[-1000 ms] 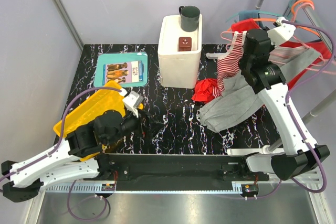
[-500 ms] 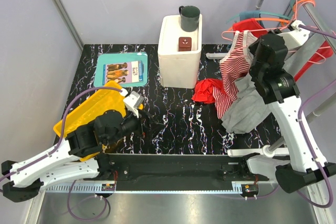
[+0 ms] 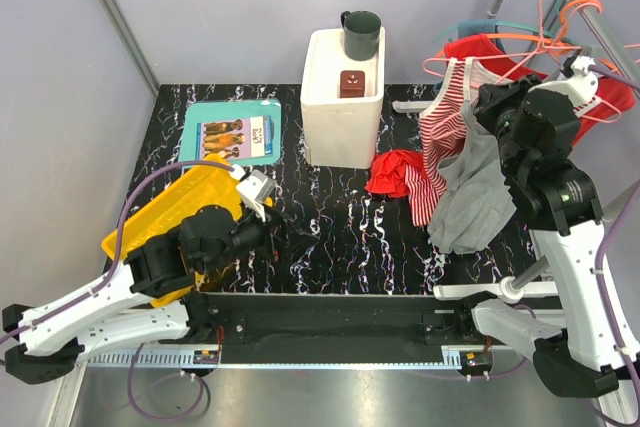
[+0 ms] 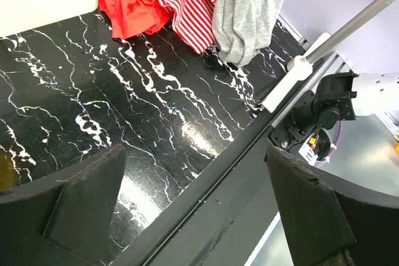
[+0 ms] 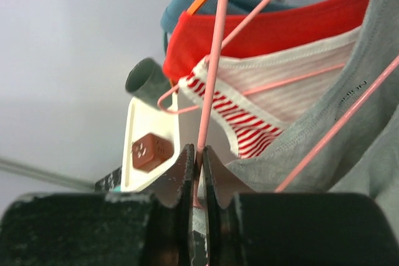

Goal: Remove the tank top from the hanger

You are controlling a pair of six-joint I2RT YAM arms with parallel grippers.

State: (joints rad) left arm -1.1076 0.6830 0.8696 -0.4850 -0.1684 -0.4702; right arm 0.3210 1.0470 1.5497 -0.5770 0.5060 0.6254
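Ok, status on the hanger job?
Right gripper shut on thin pink wire hanger. Left gripper open, empty. Grey tank top on hanger, red-striped top crowding it.

Right end effector point(image 5: 197, 157) (clamped on pink hanger point(image 5: 212, 60)) swung rightward; grey tank top point(image 3: 478, 192) drawn up, seemingly hanging straighter.

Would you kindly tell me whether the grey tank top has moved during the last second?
Yes. The grey tank top has swung right, away from the white box, carried by the right gripper, jaws shut on the pink hanger.
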